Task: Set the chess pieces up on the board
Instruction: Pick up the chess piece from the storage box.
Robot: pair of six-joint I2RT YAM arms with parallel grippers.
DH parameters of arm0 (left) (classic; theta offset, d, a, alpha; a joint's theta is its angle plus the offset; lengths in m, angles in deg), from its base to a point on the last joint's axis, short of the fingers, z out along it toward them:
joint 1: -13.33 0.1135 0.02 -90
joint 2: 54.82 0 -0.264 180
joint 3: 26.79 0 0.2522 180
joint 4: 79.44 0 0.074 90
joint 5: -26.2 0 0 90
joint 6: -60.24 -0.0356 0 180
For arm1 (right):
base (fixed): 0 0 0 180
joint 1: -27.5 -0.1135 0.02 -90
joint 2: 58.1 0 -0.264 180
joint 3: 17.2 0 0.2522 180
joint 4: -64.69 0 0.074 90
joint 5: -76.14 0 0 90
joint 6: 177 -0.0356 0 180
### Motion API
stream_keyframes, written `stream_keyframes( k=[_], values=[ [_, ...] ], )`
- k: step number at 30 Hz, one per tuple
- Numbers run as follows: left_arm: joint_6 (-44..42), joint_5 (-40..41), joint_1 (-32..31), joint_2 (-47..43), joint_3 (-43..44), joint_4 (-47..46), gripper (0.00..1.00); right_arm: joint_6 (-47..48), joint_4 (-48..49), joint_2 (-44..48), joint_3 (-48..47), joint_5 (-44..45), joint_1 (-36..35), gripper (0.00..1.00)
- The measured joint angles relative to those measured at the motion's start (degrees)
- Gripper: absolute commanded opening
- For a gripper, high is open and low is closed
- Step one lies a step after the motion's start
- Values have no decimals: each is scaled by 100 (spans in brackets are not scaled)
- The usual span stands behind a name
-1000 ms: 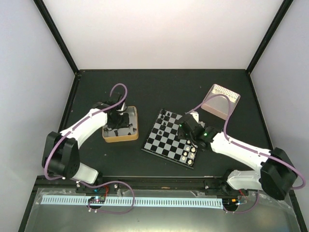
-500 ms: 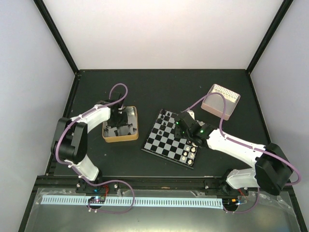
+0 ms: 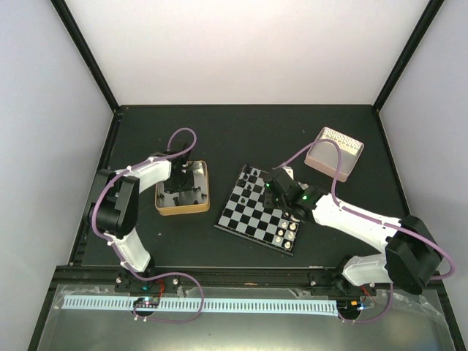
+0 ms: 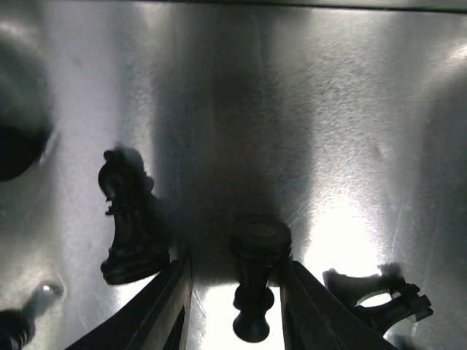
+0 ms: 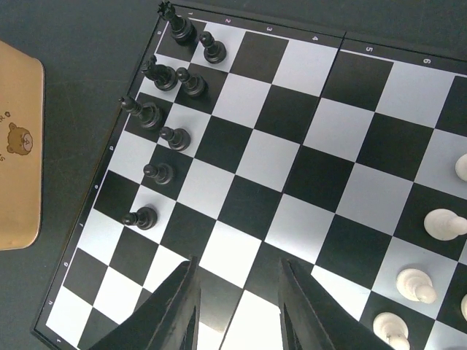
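Observation:
The board [image 3: 248, 216] lies mid-table, with several black chess pieces [image 5: 164, 135] standing along its left edge and white pieces [image 5: 430, 222] on its right side. My right gripper [image 5: 238, 266] hovers open over bare squares of the board [image 5: 281, 157], with nothing between its fingers; in the top view the right gripper [image 3: 276, 186] is over the board's far part. My left gripper [image 3: 184, 183] is down inside the tin. The left gripper [image 4: 235, 264] is open, its jaws on either side of a lying black piece [image 4: 255, 284], with a gap on the left.
The gold-rimmed tin [image 3: 181, 212] sits left of the board, and its bear-printed side [image 5: 18, 146] shows in the right wrist view. On its metal floor lie a black bishop [image 4: 128, 219] and another black piece [image 4: 379, 299]. A pink box [image 3: 334, 152] is at the back right.
The left arm's elbow swung back and right while its gripper stayed in the tin and its jaws narrowed. The right gripper shifted slightly toward the board's far side.

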Motion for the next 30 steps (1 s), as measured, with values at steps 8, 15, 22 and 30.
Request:
stream_keyframes(
  k=[8, 15, 22, 30],
  values=[
    [-17, -2, 2, 24, 22, -96, 19, 0, -7, 0, 0, -13, 0, 31],
    [-13, -2, 2, 24, 22, -101, 10, -2, -9, 0, 0, -33, 0, 30],
    [-11, 0, 2, 15, 20, -103, 7, -2, -7, 0, 0, -76, 0, 30],
    [-11, -520, 2, -841, -229, -138, 6, 111, 219, 0, 0, -404, 0, 32]
  ],
)
